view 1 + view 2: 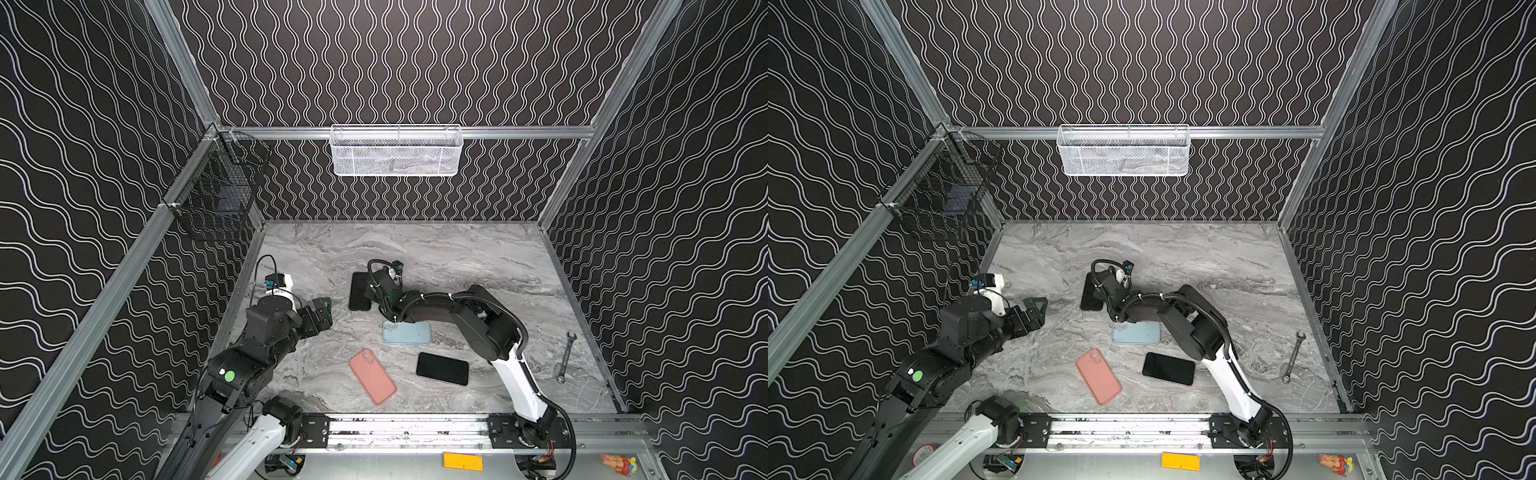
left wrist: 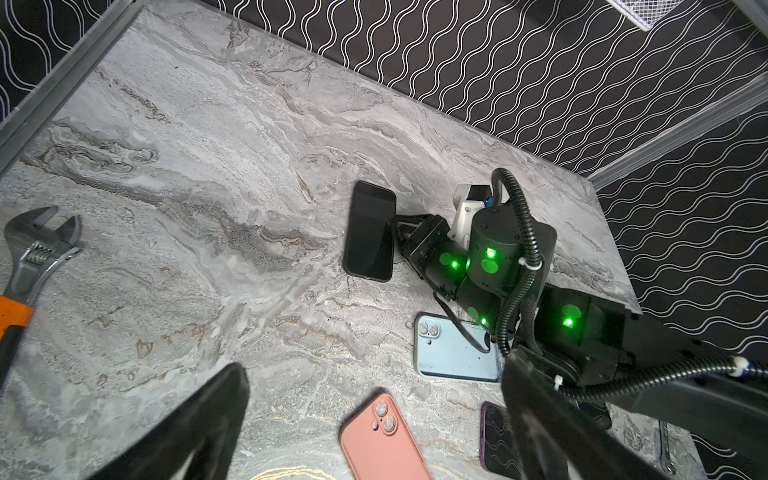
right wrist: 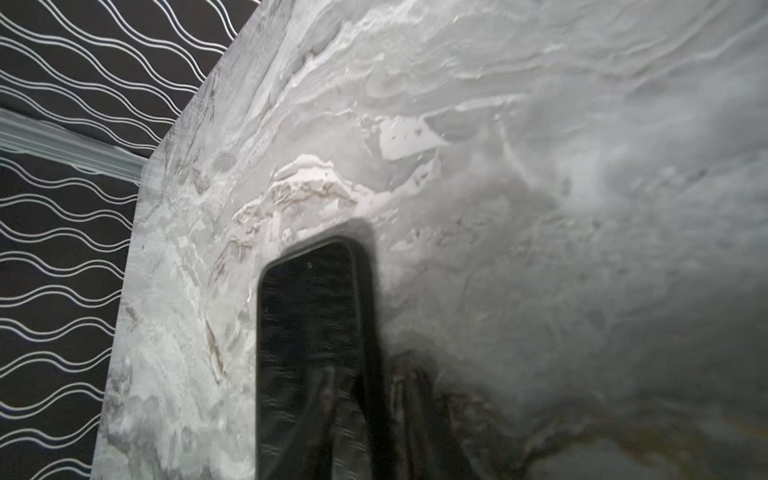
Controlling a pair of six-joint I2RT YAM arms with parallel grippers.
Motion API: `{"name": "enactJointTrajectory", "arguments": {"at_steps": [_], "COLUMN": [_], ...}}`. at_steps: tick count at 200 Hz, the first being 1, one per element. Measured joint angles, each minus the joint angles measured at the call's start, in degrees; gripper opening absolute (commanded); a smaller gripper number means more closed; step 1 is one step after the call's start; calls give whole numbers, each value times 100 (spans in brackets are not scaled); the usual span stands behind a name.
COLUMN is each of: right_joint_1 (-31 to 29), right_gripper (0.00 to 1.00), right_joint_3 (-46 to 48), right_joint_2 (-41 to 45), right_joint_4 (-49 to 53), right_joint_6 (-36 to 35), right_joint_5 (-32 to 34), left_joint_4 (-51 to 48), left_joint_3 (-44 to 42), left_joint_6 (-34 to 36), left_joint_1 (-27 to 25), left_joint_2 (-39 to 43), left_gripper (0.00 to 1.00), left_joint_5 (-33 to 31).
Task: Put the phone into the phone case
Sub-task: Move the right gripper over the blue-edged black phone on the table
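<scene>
The phone [image 1: 358, 287] lies flat, screen up, far out at the middle of the table [image 1: 457, 257]. The right claw [image 2: 397, 227] sits low at its long right edge, fingertips touching or just beside that edge. The fingers are not spread wide, but the right wrist view is blurred there, so I cannot tell whether they are slightly open, pressed together or pinching the edge. That view shows a dark raised rim around the phone's screen.

The left claw [image 1: 323, 312] hangs over the table's left side, well apart from the phone, fingers spread wide with nothing between them.

Nearer the robot, a blue case [image 1: 409, 333] lies back up, partly under the right arm. A pink case [image 1: 372, 376] lies back up and slanted, with its lenses showing. A second black phone [image 1: 442, 368] lies just right of the pink case.

A white mesh basket [image 1: 395, 151] hangs on the back rail; something pale lies in it, but the mesh hides what. A black wire basket [image 1: 216, 191] hangs on the left rail with a dark boxy thing inside.

A slim wrench [image 1: 566, 357] lies near the right wall. An adjustable wrench [image 2: 37, 245] shows only in the left wrist view.
</scene>
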State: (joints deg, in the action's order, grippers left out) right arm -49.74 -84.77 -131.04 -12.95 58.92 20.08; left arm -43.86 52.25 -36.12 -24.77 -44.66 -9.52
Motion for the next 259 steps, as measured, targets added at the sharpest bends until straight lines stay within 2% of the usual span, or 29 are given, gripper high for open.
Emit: {"name": "enactJointTrajectory", "arguments": {"at_steps": [43,92,122,149,173,200,213,222,259], "right_joint_1": [2,26,42,83,212,728,1156,1436,2400], "right_gripper": [53,63,67,71,79,85,95,99,100], "right_joint_3": [570,1410,1958,2723,3193,3550,3840,4030,4509], "right_joint_2": [817,3206,4380,5329,5869,6310,6568,6738,7224], "right_joint_4": [461,970,2081,2898,3451,3871,4004,4107,4631], "right_joint_6": [-13,-1008,-1478,-1628,-1620,-1320,-1141,-1062,-713], "right_joint_5": [33,105,81,61,13,-114,-280,-396,-599], "left_joint_4": [-83,-81,-15,127,184,352,402,459,608], "left_joint_3": [149,297,334,170,76,107,175,247,715], "left_joint_6": [2,199,321,326,323,321,321,323,498], "left_joint_1": [0,0,0,0,0,0,0,0,-15], "left_joint_2": [-96,-496,-804,-1224,-1794,-2503,-2756,-2909,-3401], "left_gripper": [98,98,97,97,95,95,95,95,95], "left_joint_5": [136,350,848,1305,1552,1759,1805,1832,1849]}}
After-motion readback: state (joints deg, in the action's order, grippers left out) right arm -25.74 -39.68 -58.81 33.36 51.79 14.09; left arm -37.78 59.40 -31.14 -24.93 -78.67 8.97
